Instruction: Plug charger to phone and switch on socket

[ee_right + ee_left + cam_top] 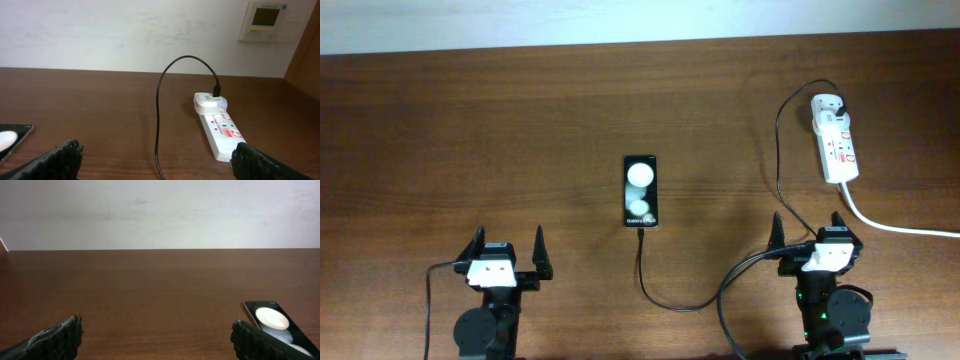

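two arms: both raised at the near edge of the surface (470,120), touching nothing.
left fingers (476,244): spread wide, empty, well apart from the phone.
phone (640,190): flat at mid-surface, screen up; long axis runs near-to-far, lettered short end toward the robot.
charger (157,120): meets the phone's near short end, loops toward the near edge, passes beneath the right fingers, then climbs to the socket; whether it is seated in the phone i cannot tell.
right fingers (778,228): spread, empty.
socket (838,145): far right, long axis near-to-far, slightly tilted; black plug (217,92) at its far end, white cord (890,225) leaving the near end; switch position too small to read.
risk: the right arm reaching out likely snags the cable, tugging the phone; a hard press may slide the socket.
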{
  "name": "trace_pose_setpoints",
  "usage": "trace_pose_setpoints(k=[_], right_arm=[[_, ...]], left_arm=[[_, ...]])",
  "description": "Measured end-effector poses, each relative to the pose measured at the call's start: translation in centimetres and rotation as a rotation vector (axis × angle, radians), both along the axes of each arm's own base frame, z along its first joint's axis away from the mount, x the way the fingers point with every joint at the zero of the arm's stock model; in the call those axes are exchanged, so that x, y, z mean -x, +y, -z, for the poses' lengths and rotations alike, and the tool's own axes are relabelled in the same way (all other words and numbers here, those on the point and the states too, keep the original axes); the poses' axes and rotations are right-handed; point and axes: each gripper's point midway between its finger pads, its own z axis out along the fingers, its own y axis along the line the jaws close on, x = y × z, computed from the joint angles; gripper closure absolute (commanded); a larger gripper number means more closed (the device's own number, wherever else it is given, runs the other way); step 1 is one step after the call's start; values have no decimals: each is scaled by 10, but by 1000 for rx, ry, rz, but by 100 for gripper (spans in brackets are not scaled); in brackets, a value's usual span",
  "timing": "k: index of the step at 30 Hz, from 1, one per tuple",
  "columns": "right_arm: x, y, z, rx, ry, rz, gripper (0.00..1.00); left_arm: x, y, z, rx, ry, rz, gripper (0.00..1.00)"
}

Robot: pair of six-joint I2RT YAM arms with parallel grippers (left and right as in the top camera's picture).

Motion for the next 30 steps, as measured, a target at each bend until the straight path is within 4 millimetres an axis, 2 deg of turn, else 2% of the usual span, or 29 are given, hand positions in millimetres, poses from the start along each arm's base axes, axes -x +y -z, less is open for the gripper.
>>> trace_pose_setpoints(k=[30], right_arm=[[0,0,0,11,1,0,2]], left_arm=[[0,0,0,0,0,0,1]])
